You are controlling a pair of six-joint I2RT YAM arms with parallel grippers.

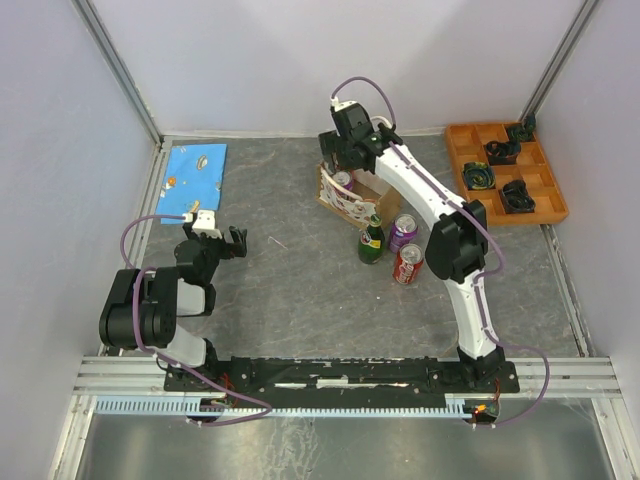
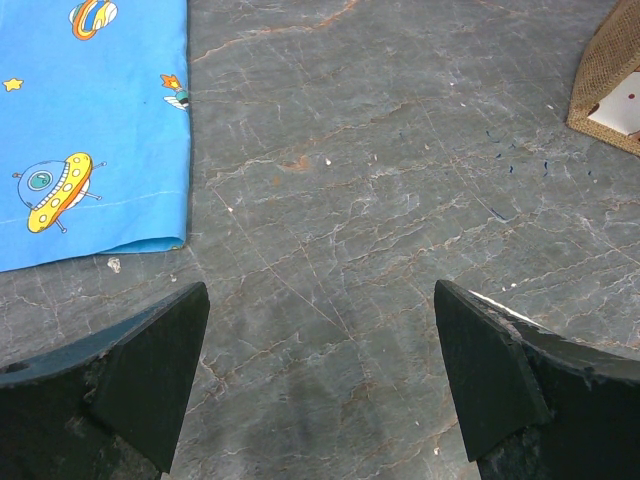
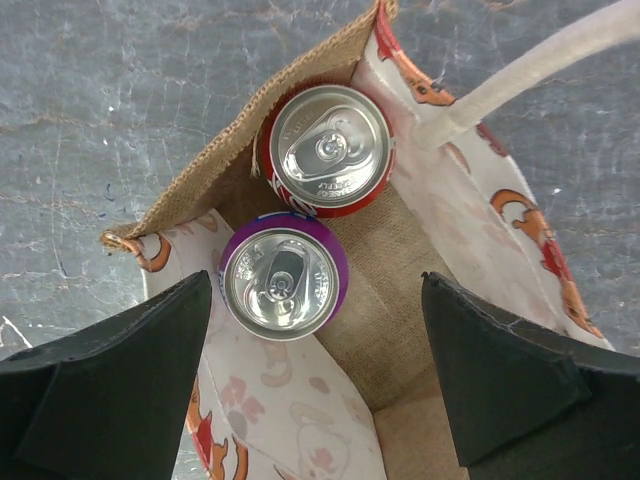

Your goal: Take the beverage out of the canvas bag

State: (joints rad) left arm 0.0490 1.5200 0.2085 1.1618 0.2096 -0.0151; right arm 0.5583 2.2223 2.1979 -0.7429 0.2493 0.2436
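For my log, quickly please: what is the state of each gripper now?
Left gripper: open, holding nothing.
Right gripper: open over the canvas bag, holding nothing.

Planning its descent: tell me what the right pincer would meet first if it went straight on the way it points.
The open right pincer points down into the canvas bag. Straight on, it would probably meet the top of the purple can first; the red can stands beside it. Depth is unclear.
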